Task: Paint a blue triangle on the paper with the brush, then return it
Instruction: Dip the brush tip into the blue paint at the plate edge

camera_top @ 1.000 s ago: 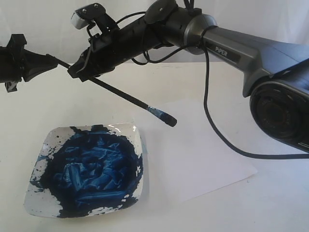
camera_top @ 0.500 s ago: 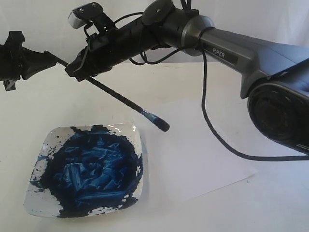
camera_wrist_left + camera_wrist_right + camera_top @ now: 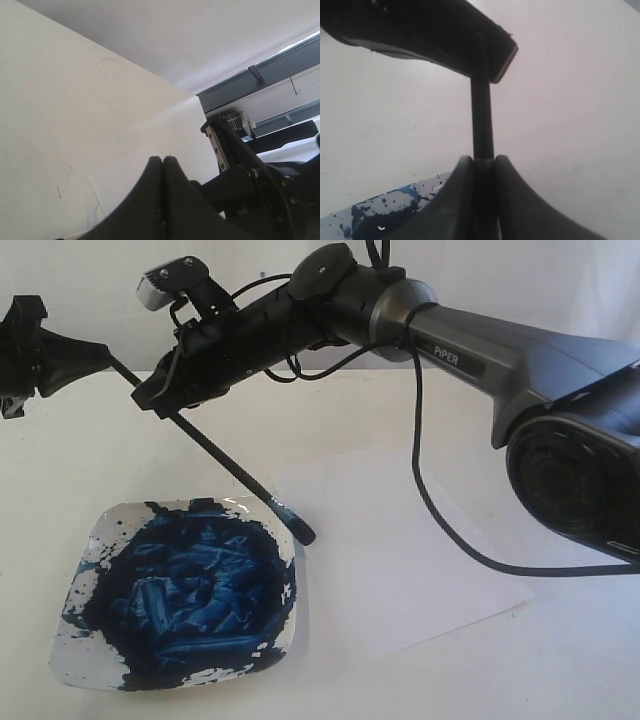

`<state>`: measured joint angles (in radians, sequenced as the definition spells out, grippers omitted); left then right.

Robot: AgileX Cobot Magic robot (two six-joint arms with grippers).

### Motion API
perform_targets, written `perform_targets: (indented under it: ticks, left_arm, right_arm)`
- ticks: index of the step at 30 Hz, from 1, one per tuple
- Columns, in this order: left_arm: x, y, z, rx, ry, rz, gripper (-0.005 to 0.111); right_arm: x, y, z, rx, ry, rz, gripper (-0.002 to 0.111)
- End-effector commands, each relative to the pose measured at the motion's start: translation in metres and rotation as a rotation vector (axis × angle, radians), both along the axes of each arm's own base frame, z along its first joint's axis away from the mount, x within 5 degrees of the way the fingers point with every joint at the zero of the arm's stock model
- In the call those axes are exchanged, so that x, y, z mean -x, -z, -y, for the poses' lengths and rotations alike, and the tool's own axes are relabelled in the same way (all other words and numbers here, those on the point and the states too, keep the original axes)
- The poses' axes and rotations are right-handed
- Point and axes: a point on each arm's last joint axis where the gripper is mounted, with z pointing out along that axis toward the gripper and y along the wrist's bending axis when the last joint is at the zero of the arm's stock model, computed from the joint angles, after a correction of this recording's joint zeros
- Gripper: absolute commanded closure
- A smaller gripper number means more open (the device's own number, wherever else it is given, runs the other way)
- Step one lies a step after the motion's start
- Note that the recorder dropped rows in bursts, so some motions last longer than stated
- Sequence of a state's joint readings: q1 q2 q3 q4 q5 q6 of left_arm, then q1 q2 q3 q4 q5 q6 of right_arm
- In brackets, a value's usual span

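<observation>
My right gripper (image 3: 152,400) reaches across to the left and is shut on the black handle of the brush (image 3: 230,465). The brush slants down, and its dark, paint-laden tip (image 3: 304,536) hangs by the plate's right rim, at the left edge of the paper (image 3: 400,540). No blue triangle shows on the sheet. In the right wrist view the handle (image 3: 481,115) runs out from between the shut fingers of my right gripper (image 3: 482,160). My left gripper (image 3: 103,355) is shut at the far left, close to the handle's upper end. Nothing shows between the fingers of the left gripper (image 3: 162,159), with the paper (image 3: 130,175) beyond.
A square white plate (image 3: 262,508), thickly smeared with blue paint, lies at the front left beside the paper; its spattered rim (image 3: 395,197) shows in the right wrist view. The right arm's black cable (image 3: 430,510) hangs over the paper.
The right gripper has swung the brush left and down, so its tip went from over the paper to the plate's right rim. The left gripper has shifted slightly up.
</observation>
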<state>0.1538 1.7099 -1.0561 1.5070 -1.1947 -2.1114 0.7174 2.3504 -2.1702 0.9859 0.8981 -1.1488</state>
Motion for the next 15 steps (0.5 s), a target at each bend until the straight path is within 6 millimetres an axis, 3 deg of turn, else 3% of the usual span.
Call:
perform_targets:
  ticks: [1,15]
  left_arm:
    - [0.0039,-0.0081,0.0075,0.005,0.042,0.024,0.107]
    - [0.0063,-0.0078,0.0117,-0.022,0.07,0.025,0.107]
  right_arm:
    - [0.0017,0.0004,-0.0008,0.006,-0.022,0.012,0.108]
    - [0.007,0.004,0.0016,0.053,-0.082,0.0,0.108]
